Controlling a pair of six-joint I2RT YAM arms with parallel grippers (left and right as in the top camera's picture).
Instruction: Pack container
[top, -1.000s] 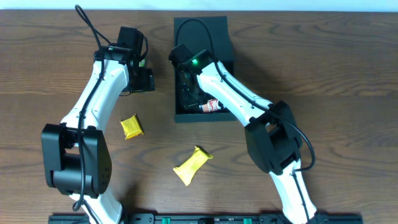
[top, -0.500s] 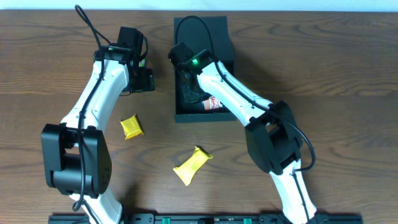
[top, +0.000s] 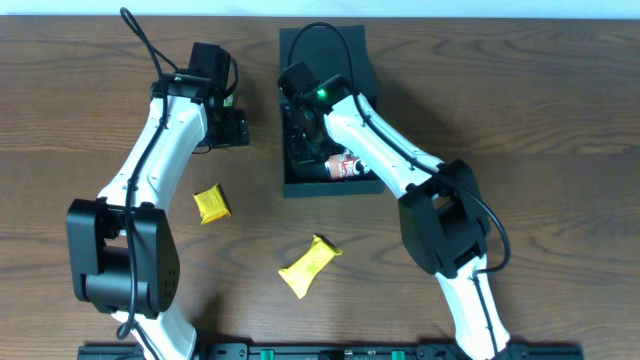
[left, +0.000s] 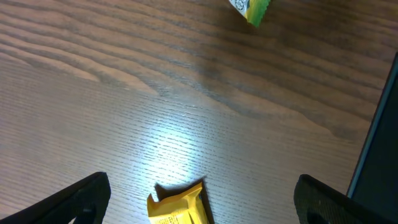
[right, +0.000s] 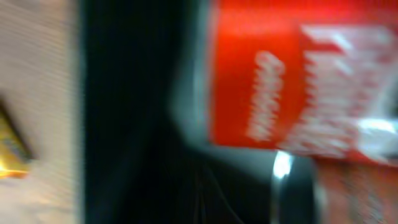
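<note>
Container (top: 355, 60) at upper centre holds a red can (top: 343, 167) and the right gripper (top: 303, 140), its grip impossible to tell through blur; left gripper (left: 202, 188) gapes, released, near a yellow packet (left: 179, 208).

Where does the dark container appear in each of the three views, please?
Overhead: the container, top centre of the picture.
Left wrist: only its dark wall, along the right edge.
Right wrist: its dark inside, left of centre, blurred, beside the red can.
Shared landmarks: the red can links overhead and right wrist; the small yellow packet links overhead and left wrist.
</note>
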